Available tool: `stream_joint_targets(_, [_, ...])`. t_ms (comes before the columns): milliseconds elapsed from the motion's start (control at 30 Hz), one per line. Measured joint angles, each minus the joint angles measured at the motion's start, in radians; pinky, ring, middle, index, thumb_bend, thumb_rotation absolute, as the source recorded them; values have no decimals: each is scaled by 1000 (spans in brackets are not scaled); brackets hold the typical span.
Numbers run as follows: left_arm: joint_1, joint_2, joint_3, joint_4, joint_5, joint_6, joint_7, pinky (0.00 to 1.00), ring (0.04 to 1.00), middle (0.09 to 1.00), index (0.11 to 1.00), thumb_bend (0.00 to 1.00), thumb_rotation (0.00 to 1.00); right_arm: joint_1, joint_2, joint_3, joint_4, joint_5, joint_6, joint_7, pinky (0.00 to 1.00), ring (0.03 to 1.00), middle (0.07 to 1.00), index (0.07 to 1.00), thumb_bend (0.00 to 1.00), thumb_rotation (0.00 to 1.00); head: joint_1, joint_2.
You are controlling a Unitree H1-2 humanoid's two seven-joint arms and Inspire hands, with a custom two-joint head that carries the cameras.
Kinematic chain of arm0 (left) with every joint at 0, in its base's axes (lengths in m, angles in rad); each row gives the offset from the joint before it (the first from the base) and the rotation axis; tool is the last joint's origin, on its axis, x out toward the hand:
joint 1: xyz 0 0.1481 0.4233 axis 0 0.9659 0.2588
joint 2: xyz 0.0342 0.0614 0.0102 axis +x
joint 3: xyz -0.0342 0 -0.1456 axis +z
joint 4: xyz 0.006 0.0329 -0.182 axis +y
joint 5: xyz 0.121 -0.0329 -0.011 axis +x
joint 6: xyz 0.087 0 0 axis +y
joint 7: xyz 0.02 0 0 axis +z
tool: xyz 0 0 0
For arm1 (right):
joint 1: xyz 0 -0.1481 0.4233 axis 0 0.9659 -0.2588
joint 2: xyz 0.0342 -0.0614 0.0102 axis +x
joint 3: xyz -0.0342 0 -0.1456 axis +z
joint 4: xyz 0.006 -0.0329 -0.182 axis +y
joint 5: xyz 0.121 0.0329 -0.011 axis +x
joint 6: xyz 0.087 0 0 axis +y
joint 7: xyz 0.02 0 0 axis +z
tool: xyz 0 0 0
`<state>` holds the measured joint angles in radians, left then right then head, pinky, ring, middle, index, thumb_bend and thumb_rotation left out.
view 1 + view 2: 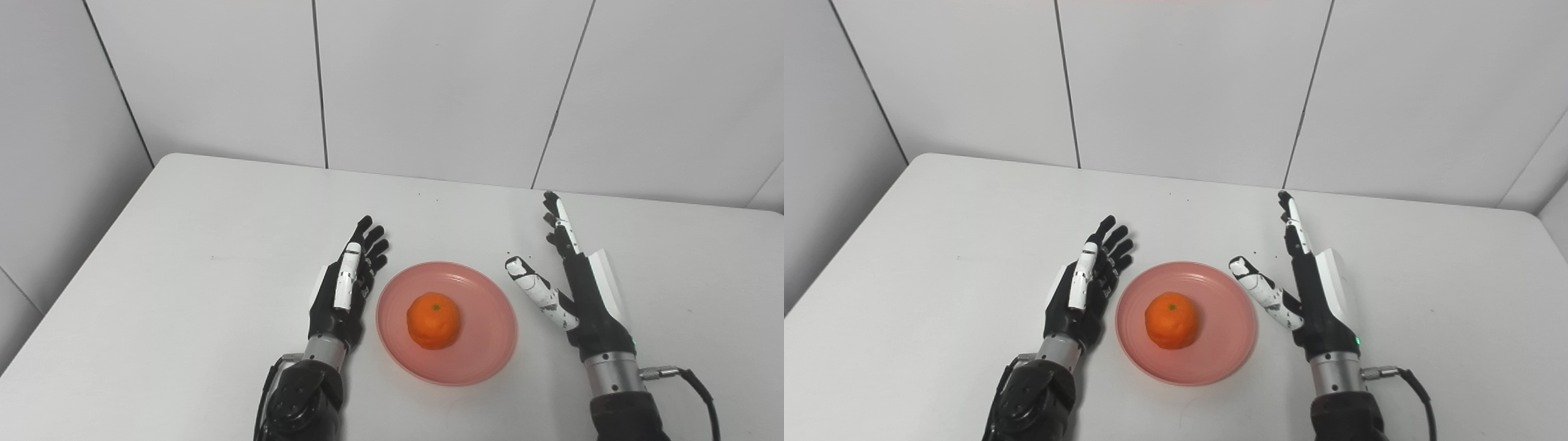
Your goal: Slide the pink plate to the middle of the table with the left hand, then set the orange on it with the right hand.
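Orange (433,320) on plate (484,361), between left hand (346,288) and right hand (572,288); both spread, empty, apart from it.

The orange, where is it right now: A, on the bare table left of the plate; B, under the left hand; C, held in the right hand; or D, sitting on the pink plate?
D: the orange sits on the pink plate, with the left hand and right hand open on either side, holding nothing.

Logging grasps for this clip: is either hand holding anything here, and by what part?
Nothing is held. Left hand and right hand are open beside the pink plate; the orange sits on it.
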<state>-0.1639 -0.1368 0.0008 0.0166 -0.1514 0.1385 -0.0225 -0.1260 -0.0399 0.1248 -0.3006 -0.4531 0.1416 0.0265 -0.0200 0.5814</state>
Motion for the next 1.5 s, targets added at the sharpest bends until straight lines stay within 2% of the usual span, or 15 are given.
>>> stream_joint_targets(133, [27,12,-5,-32,0,2,-9,1000,987,996,987,401,1000,28,25,-29,14,87,1,0,938,999,1000,1000,782,1000,2,3])
stream_joint_targets(200, [34,20,-6,-39,0,3,-13,1000,998,1000,998,400,1000,37,39,-50,17,147,4,1,921,1000,1000,1000,842,1000,-2,5])
stream_joint_targets(233, [36,23,-6,-43,1,4,-16,1000,999,1000,999,397,1000,39,51,-62,22,187,8,2,962,1000,1000,1000,840,1000,-2,5])
stream_joint_targets(333, [43,27,-12,-60,3,9,-17,1000,1000,1000,1000,389,1000,45,78,-75,42,274,35,8,996,1000,1000,1000,842,1000,-5,9])
stream_joint_targets(567, [52,48,-24,-89,5,33,-19,1000,1000,1000,1000,390,999,48,102,-82,73,373,86,18,1000,1000,1000,1000,745,1000,-6,6])
stream_joint_targets(633, [52,58,-28,-95,4,41,-20,1000,1000,1000,1000,393,1000,50,115,-85,83,395,101,14,1000,1000,1000,1000,675,1000,-6,5])
stream_joint_targets(733, [55,69,-33,-102,4,47,-23,1000,1000,1000,1000,396,1000,52,132,-81,83,409,109,6,1000,1000,1000,1000,477,1000,-11,11])
stream_joint_targets(767, [57,72,-34,-104,4,48,-25,1000,1000,1000,1000,396,1000,52,137,-80,83,412,109,3,1000,1000,1000,1000,471,1000,-11,11])
stream_joint_targets(800, [59,74,-35,-106,4,48,-27,1000,1000,1000,1000,393,1000,53,141,-78,83,415,109,-1,1000,1000,1000,1000,400,1000,-15,15])
stream_joint_targets(867, [62,80,-35,-109,4,49,-29,1000,1000,1000,1000,393,1000,56,154,-78,83,417,109,-8,1000,1000,1000,1000,323,1000,-20,17])
stream_joint_targets(933, [62,88,-38,-110,4,50,-32,1000,1000,1000,1000,401,1000,60,164,-78,83,417,109,-17,1000,1000,1000,1000,288,1000,-20,17])
stream_joint_targets(1167, [62,98,-47,-125,8,71,-33,1000,1000,1000,1000,406,1000,62,175,-79,83,423,125,-31,1000,1000,1000,1000,237,1000,-23,26])
stream_joint_targets(1500, [70,118,-77,-148,54,82,-33,1000,1000,1000,1000,395,1000,62,175,-80,80,452,149,-40,1000,1000,1000,1000,250,1000,-21,35])
